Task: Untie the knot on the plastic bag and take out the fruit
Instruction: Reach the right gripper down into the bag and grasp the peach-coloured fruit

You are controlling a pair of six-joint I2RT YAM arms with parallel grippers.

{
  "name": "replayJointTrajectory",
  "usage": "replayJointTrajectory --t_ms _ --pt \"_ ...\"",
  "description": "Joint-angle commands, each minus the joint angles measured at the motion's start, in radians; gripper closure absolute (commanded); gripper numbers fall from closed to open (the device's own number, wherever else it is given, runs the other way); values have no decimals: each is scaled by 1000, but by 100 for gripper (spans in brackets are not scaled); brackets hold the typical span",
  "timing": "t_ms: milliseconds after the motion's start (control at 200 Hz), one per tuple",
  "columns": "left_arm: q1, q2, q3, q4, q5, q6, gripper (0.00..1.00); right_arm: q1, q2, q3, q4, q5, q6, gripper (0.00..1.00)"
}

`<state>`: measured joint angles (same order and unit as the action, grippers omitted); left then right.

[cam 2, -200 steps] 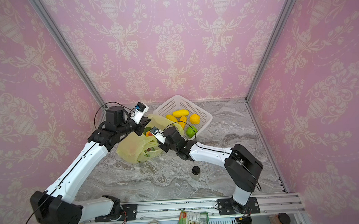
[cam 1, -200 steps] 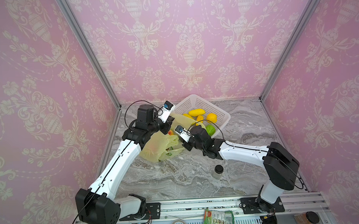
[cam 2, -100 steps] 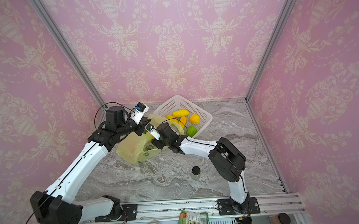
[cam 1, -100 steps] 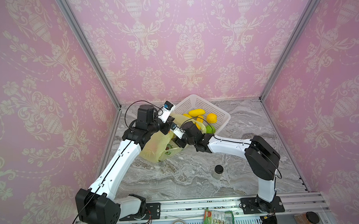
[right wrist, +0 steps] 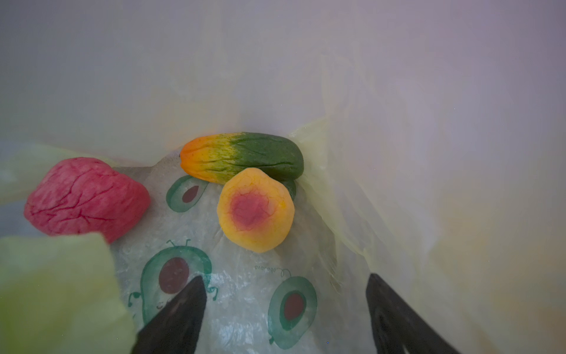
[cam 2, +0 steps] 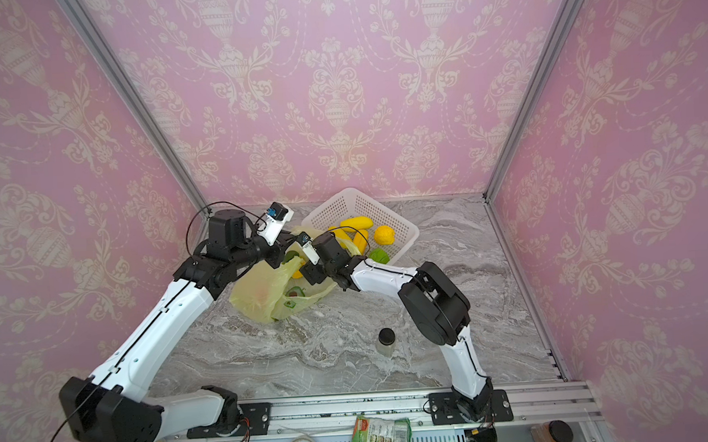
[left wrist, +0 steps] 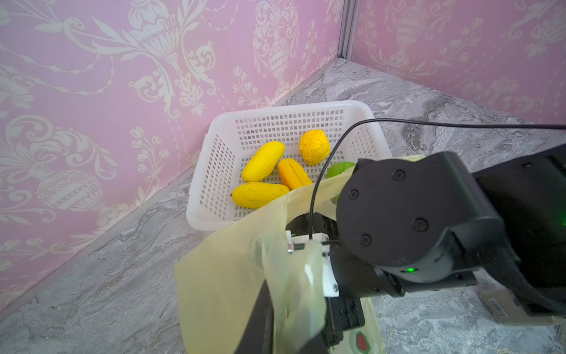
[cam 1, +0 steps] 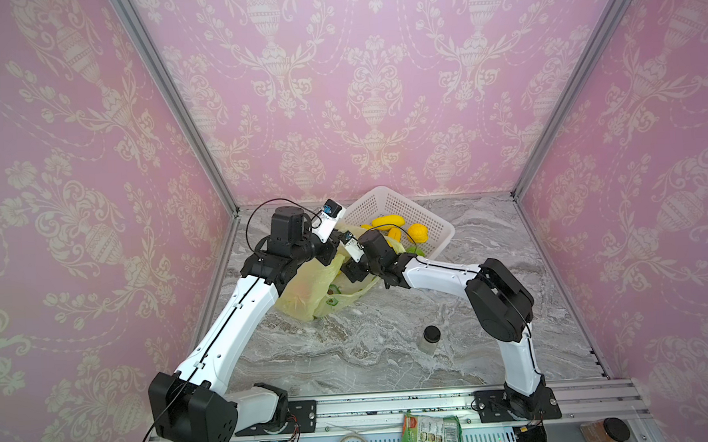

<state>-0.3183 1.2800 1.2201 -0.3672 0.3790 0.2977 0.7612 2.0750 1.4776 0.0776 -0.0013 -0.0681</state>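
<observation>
Right tool (right wrist: 284, 277) is inside the plastic bag (cam 1: 306, 291), jaws spread wide, nothing between them. Left tool (left wrist: 284, 334) is clenched on the bag's rim, holding the mouth up. No knot in sight.

Fruit left in the bag:
- Orange round (right wrist: 255, 210): dead ahead of the open jaws and nearest.
- Green-orange oblong (right wrist: 245, 157): just behind the round, touching it. Its long axis runs along the line between my fingertips, so it is a poor fit as it lies.
- Pink piece (right wrist: 85, 199): off to one side.

My call is the round first, approached straight in. The basket (left wrist: 214, 171) on the counter already holds yellow pieces.
</observation>
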Motion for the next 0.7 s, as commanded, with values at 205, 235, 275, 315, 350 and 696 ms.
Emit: replayJointTrajectory --t_ms 205,235,275,315,350,696 --pt "-9 -1 1 -16 -5 -3 87 10 131 165 -103 -19 62 1" --pt "-9 -2 1 -15 -4 -3 87 10 144 185 -115 -14 66 1" --pt "-9 -1 0 -13 -3 -5 87 12 164 208 -125 -9 73 0" --pt "-8 -1 1 -13 -1 -6 87 13 189 237 -146 -9 79 0" --pt "-9 1 2 -14 1 -6 87 14 215 273 -176 -9 83 0" --pt "-9 6 1 -15 4 -6 88 51 382 585 -452 2 76 0"
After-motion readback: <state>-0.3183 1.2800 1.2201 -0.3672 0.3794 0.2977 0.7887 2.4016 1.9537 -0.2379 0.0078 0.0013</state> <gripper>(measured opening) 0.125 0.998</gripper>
